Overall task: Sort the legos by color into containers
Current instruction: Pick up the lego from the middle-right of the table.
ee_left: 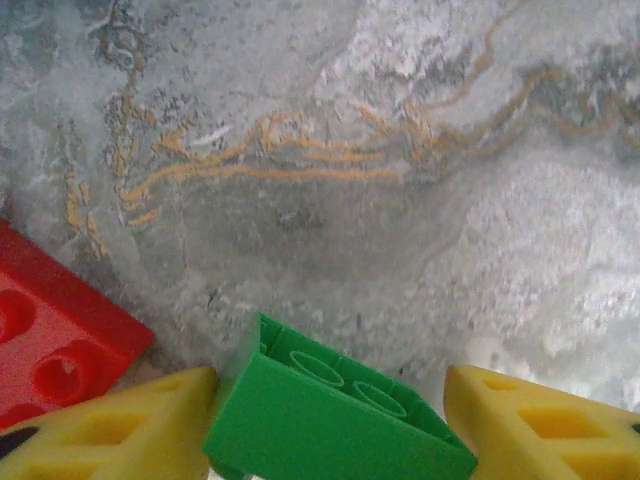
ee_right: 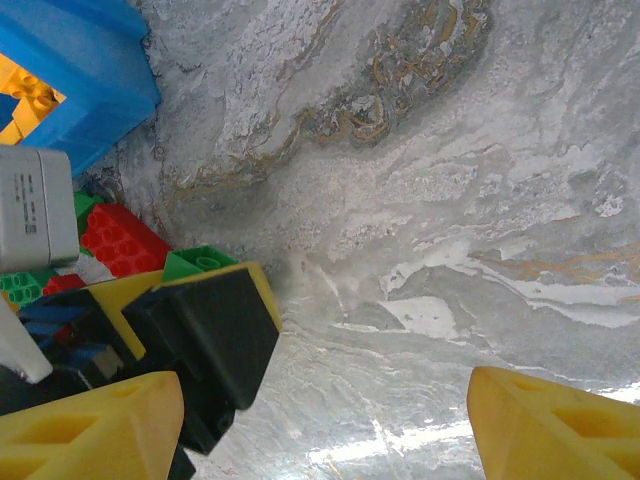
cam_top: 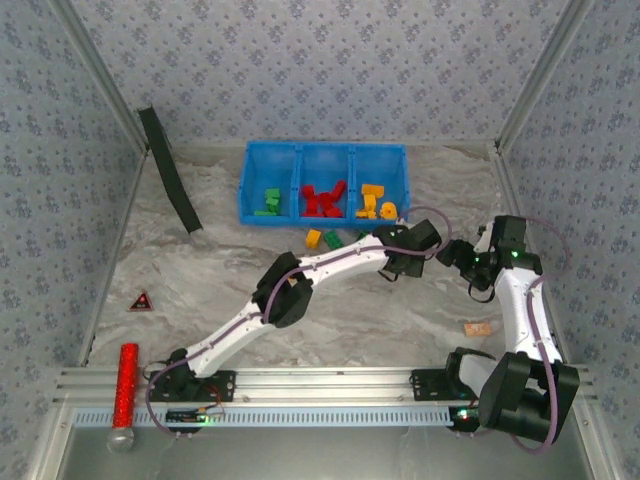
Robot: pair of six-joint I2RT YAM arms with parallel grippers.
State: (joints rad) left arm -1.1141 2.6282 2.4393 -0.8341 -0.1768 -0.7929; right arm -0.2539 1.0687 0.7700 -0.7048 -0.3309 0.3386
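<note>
Green lego (ee_left: 330, 415) between closing left jaws (red lego (ee_left: 50, 350) alongside); right jaws wide over bare table (ee_right: 450, 200).

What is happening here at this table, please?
Two robot arms are sorting bricks by colour into a blue tray: green left, red middle, yellow right. The left tool straddles a green brick in front of the tray; whether it grips it is unclear. The right tool hangs open beside it, empty. A few loose bricks lie nearby.
</note>
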